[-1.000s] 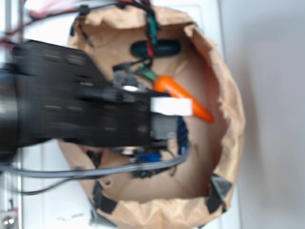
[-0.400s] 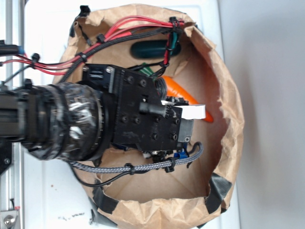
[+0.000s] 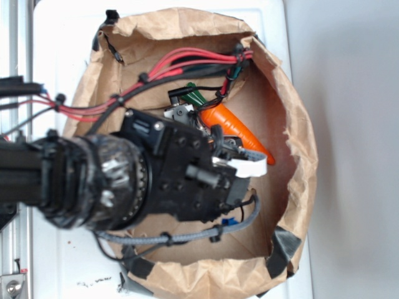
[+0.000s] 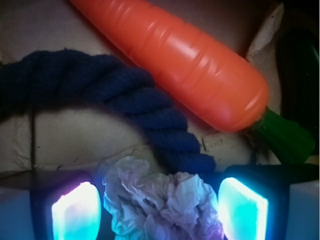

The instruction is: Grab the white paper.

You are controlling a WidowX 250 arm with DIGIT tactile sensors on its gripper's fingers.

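Observation:
The white paper (image 4: 165, 197) is a crumpled ball at the bottom of the wrist view, lying on the bag's floor against a dark blue rope (image 4: 125, 95). My gripper (image 4: 159, 212) is open and straddles the ball. One glowing pad (image 4: 75, 212) stands just left of the paper and the other pad (image 4: 243, 210) is at its right edge. In the exterior view my black arm (image 3: 174, 177) reaches down into the brown paper bag (image 3: 299, 143) and hides the paper.
An orange toy carrot (image 4: 185, 70) (image 3: 234, 128) lies diagonally just beyond the rope, with a dark green object (image 4: 300, 75) past its leafy end. A flat white tab (image 3: 249, 165) sits on the gripper body. The bag's walls ring the arm, and cables (image 3: 187, 62) cross its top.
The arm has shifted lower in the exterior view and rotated slightly. Its cables now cover the dark green object behind the carrot.

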